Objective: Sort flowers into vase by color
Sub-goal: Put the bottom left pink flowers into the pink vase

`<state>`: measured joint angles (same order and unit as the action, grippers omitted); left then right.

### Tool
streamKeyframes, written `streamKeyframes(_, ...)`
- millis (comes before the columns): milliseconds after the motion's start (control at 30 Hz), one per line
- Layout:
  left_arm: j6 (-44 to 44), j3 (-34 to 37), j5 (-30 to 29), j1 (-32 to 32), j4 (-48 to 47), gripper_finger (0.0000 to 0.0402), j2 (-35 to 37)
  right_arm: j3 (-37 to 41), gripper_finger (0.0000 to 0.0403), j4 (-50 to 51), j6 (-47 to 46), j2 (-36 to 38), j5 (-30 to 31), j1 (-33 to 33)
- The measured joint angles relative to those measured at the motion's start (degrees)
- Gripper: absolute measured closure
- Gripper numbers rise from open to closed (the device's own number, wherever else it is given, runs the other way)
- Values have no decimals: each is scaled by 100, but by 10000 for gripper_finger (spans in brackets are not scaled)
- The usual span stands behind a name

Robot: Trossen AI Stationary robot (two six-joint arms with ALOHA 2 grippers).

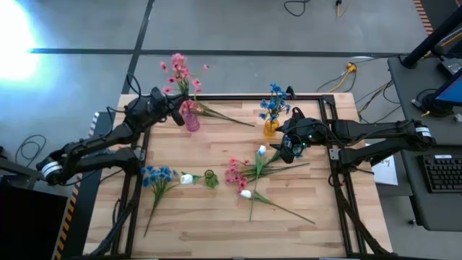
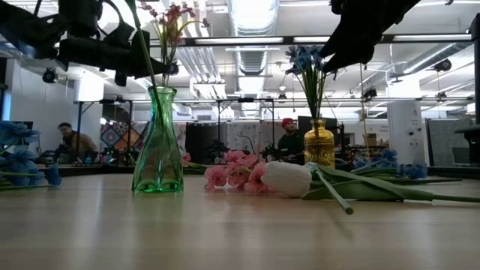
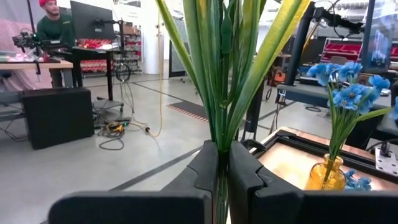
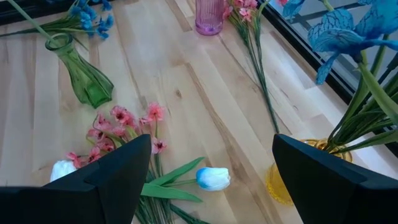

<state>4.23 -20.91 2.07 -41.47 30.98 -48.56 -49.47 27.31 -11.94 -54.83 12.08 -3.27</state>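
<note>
your left gripper [image 1: 175, 110] is clamped shut on a pink sprig [image 1: 180, 71], fingers [image 3: 208, 168] pinching the green stems just above the pink vase [image 1: 191, 119] at the table's far left; the stems stand upright, blossoms on top, long axis vertical in the low view. another pink sprig [image 1: 220, 113] lies flat beside that vase, its stem stretching away toward the table's middle. your right gripper [image 1: 292, 146] hangs just beside the yellow vase [image 1: 271, 128] with its jaws spread wide and nothing between them. the blue flowers [image 1: 273, 100] in the yellow vase stand upright. on the wooden table [image 1: 216, 231], a blue bunch [image 1: 157, 175] lies at the near left, stem running toward the near edge, blossoms pointing away. a green vase [image 1: 210, 178] sits in the middle, with a white blossom [image 1: 187, 178] just beside it. a pink bunch [image 1: 236, 174] lies centre, stems pointing toward the right arm. a white tulip [image 1: 246, 193] lies near it, stem slanting toward the near right.
</note>
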Motion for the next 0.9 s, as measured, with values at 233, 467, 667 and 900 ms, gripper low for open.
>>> streamKeyframes(233, 218, 97, -4, 0, 47, 400, 4, 0, 76, -13, 7, 0, 0, 0)
streamKeyframes(467, 254, 114, -7, 0, 40, 359, 7, 0, 76, -17, 4, 0, -1, 0)
streamKeyframes(667, 410, 111, -9, -4, -86, 299, 15, 1, 76, -18, 9, 0, -2, -2)
streamKeyframes(900, 581, -38, -17, -4, -605, 226, 22, 2, 76, -20, 22, 0, -2, -2)
